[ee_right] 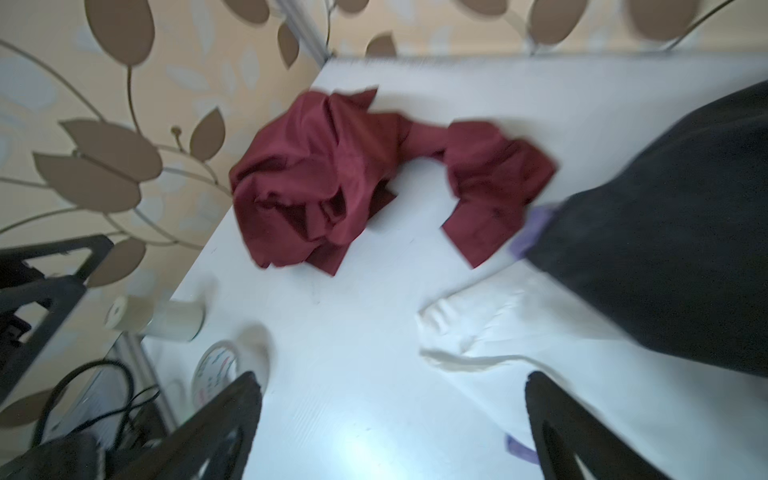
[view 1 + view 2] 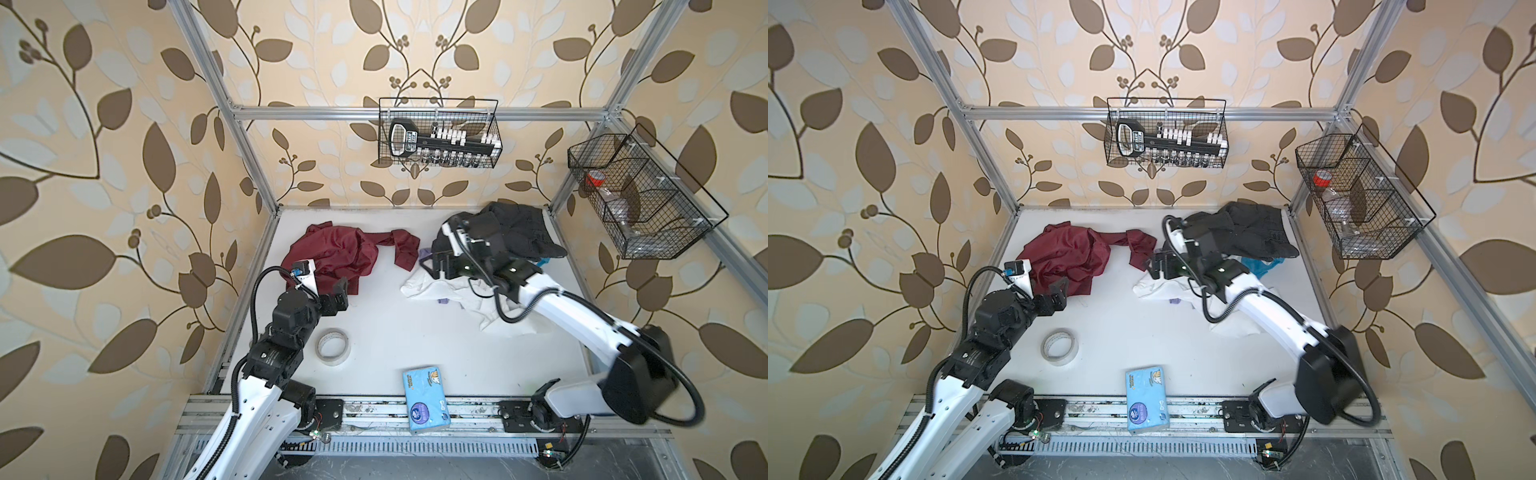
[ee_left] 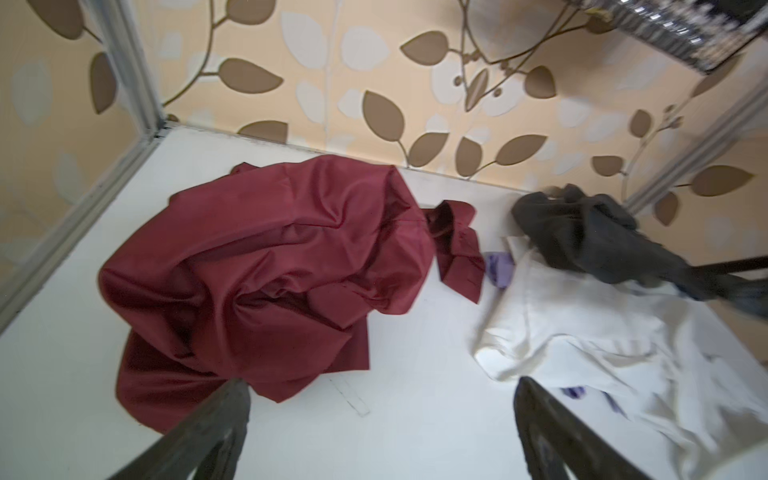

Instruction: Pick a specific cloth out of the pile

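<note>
Fingers [image 3: 216,424] of the left tool [image 3: 380,382] fill the lower edge of the left wrist view, spread wide with nothing between them, just short of the cloth [image 3: 266,266]. In both top views the cloth [image 2: 332,253] lies crumpled on the upper left of the counter [image 2: 395,332], apart from the bulk of the pile [image 2: 519,237] at upper right. The right tool [image 2: 436,266], mid-frame over the pile's left edge, also stands with its jaws apart and empty.

Its long axis runs left to right across the frame. The body is bunched at the left and one sleeve reaches right, with the cuff [image 2: 405,255] turned toward the lower edge. The cuff ends just beside a lilac piece of the pile, and whether the two touch cannot be told.

By the look of it the pick-out is nearly done, with the cloth lying free. The next move probably calls for drawing the arms back and leaving the cloth and its cuff where they lie, without snagging the lilac piece. A tape roll [image 2: 332,346] and a tissue pack [image 2: 424,399] sit lower in the frame, well apart.
</note>
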